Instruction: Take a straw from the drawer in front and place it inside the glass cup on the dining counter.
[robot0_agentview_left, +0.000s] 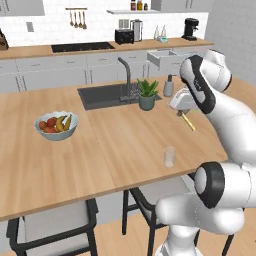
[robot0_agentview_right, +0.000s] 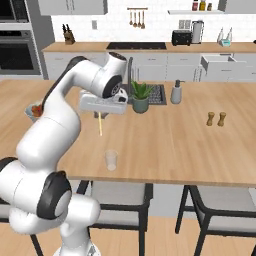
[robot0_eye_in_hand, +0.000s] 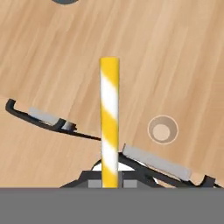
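My gripper (robot0_agentview_left: 181, 113) (robot0_agentview_right: 100, 114) (robot0_eye_in_hand: 109, 181) is shut on the straw (robot0_agentview_left: 188, 121) (robot0_agentview_right: 100, 124) (robot0_eye_in_hand: 109, 118), a yellow and white striped stick hanging down from the fingers over the dining counter (robot0_agentview_left: 125, 150) (robot0_agentview_right: 175, 142). The glass cup (robot0_agentview_left: 170, 156) (robot0_agentview_right: 111, 160) (robot0_eye_in_hand: 162, 130) stands upright near the counter's front edge, below and a little to the side of the straw's tip, apart from it. The drawer (robot0_agentview_left: 162, 57) (robot0_agentview_right: 217, 64) stands pulled open in the far wall counter.
A fruit bowl (robot0_agentview_left: 56, 125) sits at the left. A potted plant (robot0_agentview_left: 147, 94), a soap dispenser (robot0_agentview_left: 169, 86) and the dark sink (robot0_agentview_left: 102, 95) with its faucet lie behind the gripper. Two shakers (robot0_agentview_right: 216, 119) stand to the right. Chairs (robot0_agentview_left: 55, 225) (robot0_agentview_right: 215, 210) line the front edge.
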